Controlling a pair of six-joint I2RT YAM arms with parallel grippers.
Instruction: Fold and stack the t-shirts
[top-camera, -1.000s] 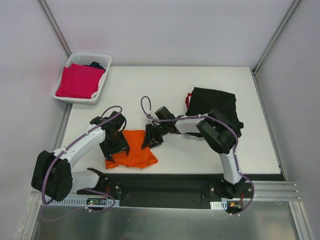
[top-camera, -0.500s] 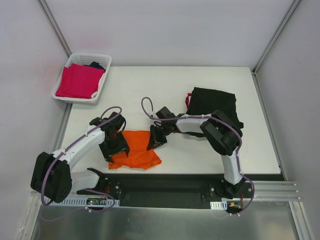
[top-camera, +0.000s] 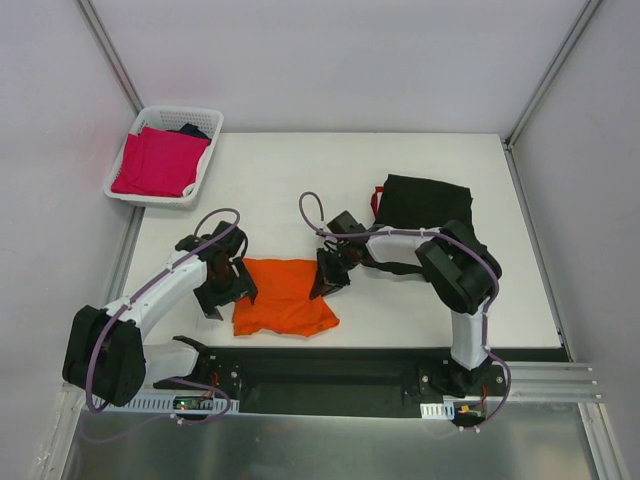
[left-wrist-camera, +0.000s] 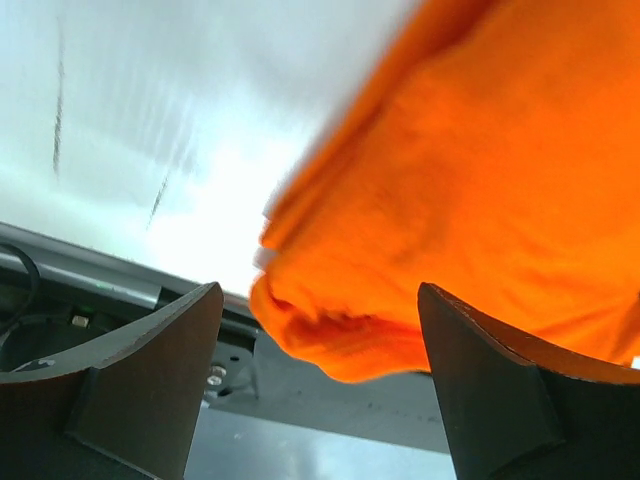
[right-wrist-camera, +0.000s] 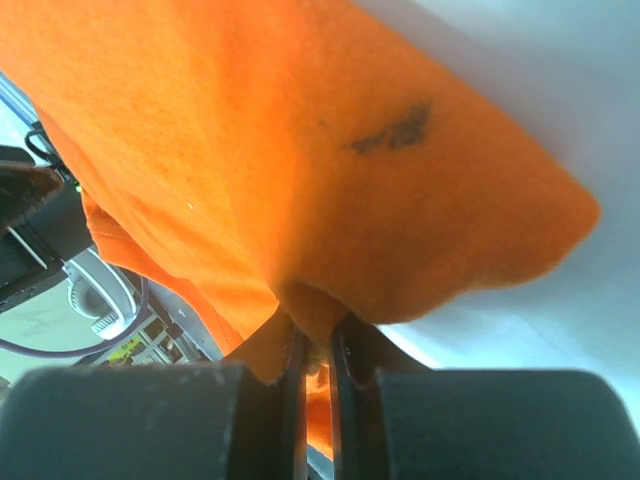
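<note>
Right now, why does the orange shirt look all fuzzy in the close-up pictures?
Left wrist view: the orange t-shirt is smeared and soft because the right gripper is dragging it, and the table glares white. Right wrist view: the cloth looks clearer, but the right gripper pinching it is a dark, fuzzy shape up close. Top view: sharp and evenly lit.

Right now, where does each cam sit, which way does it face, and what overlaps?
Top external: above and behind the robot, looking down on the table; left arm, right arm, orange t-shirt, black t-shirts and basket show.
Left wrist: on the left end effector, looking past its open fingers at a folded shirt corner.
Right wrist: on the right end effector, jaws shut on orange cloth.
Shared: all three see the orange t-shirt.
</note>
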